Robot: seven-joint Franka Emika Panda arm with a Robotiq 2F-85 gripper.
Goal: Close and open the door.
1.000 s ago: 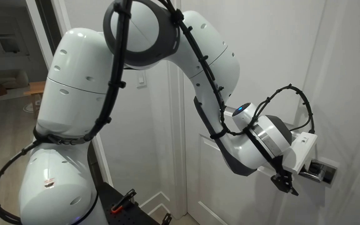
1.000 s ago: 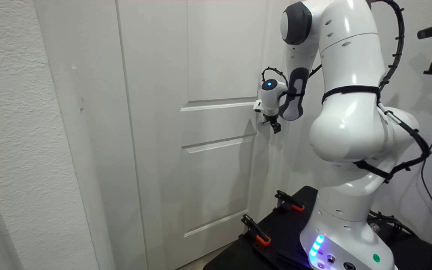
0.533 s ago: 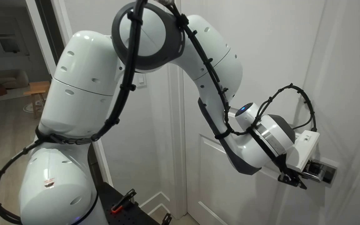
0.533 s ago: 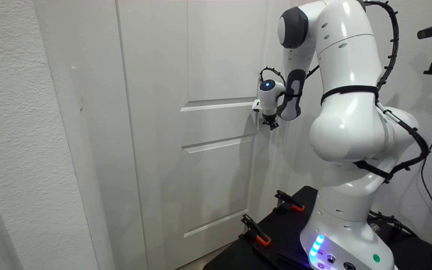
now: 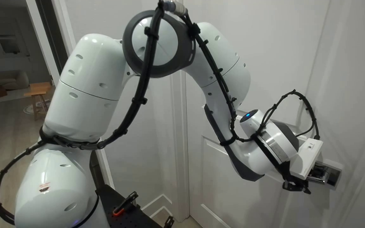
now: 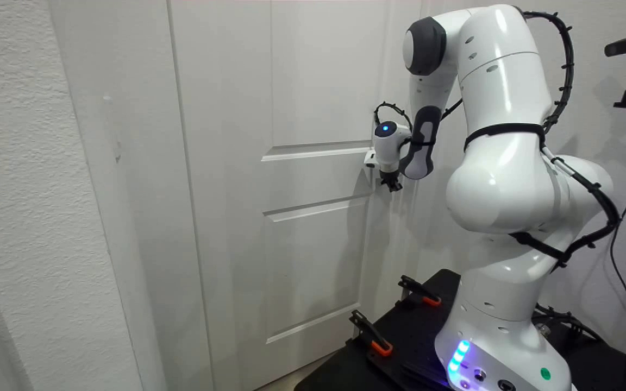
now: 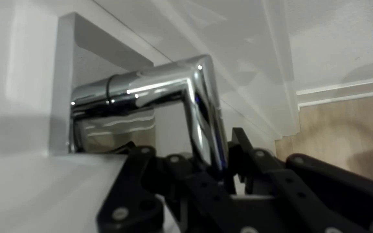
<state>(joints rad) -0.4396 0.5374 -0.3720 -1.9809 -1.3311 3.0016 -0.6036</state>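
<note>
The gripper (image 7: 220,152) is drawn tight on the silver lever handle (image 7: 204,106), the bright metal running down between its dark fingers (image 7: 240,142). I lose the lever's far end in among them, and the metal covers most of one fingertip. Just beyond the gripper sits the square plate (image 7: 96,64), partly masked by the lever. In an exterior view a white box (image 5: 307,158), just above the gripper, covers more of it. The door (image 6: 237,217) stands right in front of the gripper in both exterior views, its top cut off, a lower corner hidden behind the black table (image 6: 335,377) well below. There the gripper is a small dark clump, hard to read. Whether the door is latched I can't make out.
</note>
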